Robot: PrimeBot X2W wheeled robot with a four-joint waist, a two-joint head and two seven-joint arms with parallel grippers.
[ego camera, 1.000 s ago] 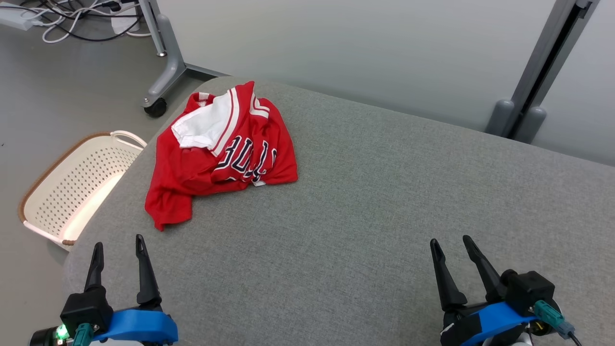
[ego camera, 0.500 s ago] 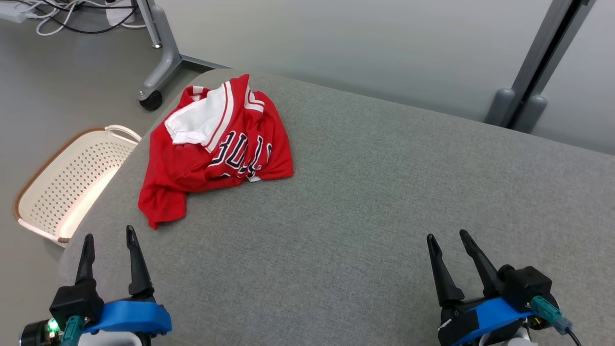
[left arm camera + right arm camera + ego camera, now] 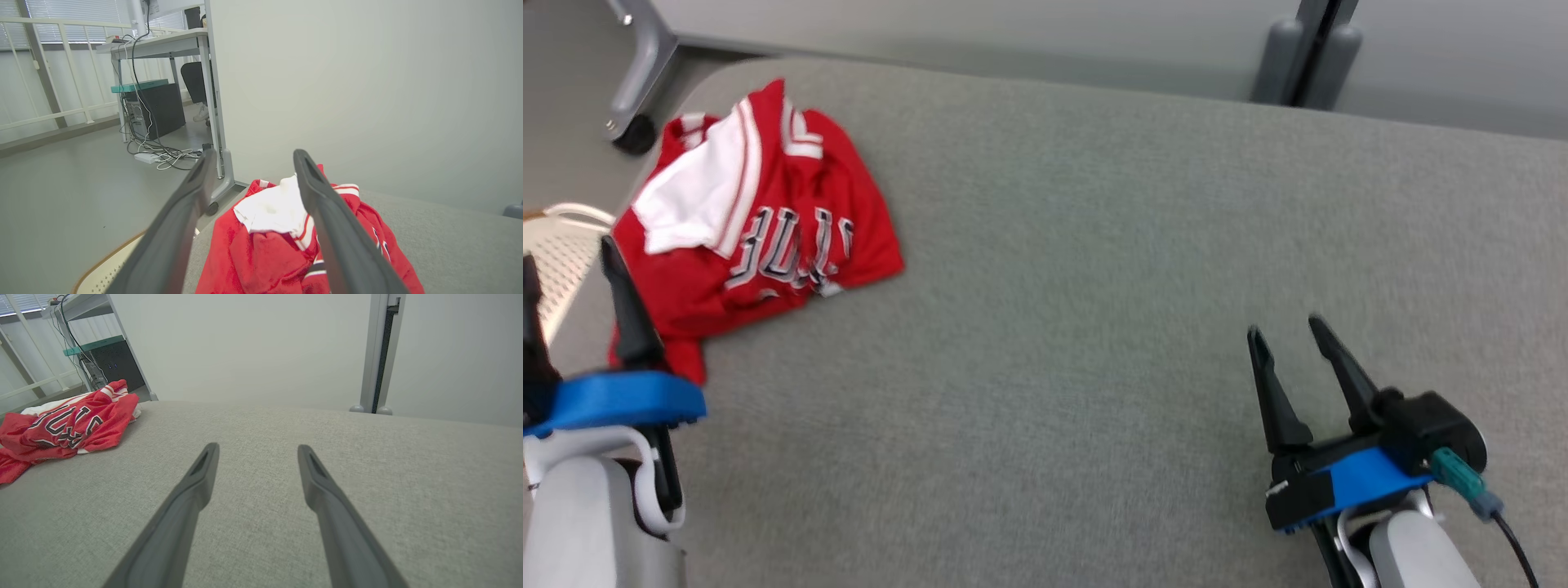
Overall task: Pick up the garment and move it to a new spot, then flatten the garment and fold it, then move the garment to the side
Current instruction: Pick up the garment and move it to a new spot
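Note:
The garment [image 3: 768, 204] is a crumpled red jersey with white trim and dark lettering. It lies bunched at the far left corner of the grey fabric table [image 3: 1078, 269]. My left gripper [image 3: 568, 261] stands open at the garment's near left edge, and its right finger overlaps the red cloth in the head view. In the left wrist view the garment [image 3: 265, 253] lies just ahead between and below the open fingers of the left gripper [image 3: 254, 154]. My right gripper [image 3: 1284, 327] is open over bare table at the lower right, far from the garment [image 3: 69, 424].
A cream perforated basket [image 3: 556, 245] sits on the floor off the table's left edge. A desk leg with a caster [image 3: 633, 122] stands beyond the far left corner, with cables [image 3: 159, 155] on the floor. A grey post [image 3: 1303, 57] rises behind the table.
The head camera has tilted and turned, shifting the whole picture left and up. My left gripper has moved forward to the garment's near left edge. Both grippers stay open.

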